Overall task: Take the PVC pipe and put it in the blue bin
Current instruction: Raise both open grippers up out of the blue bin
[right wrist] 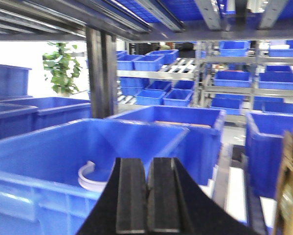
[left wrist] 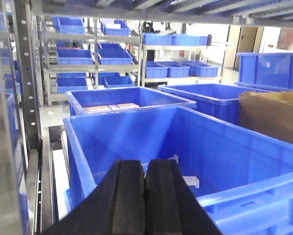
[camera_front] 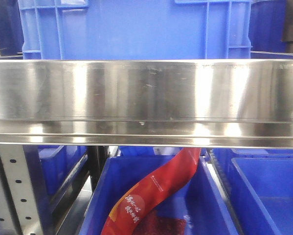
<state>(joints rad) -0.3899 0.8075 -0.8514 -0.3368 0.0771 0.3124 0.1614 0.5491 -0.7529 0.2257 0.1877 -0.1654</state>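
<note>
Both the black left gripper (left wrist: pixel 145 171) and black right gripper (right wrist: pixel 147 169) sit bottom centre, jaws pressed together empty, facing a blue plastic bin (right wrist: pixel 38 147) holding a white curved PVC pipe (right wrist: pixel 88 177).

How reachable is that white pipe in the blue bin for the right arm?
Probably yes: the pipe lies in the open blue bin ahead of the right hand, nothing between, though that hand is shut.
</note>
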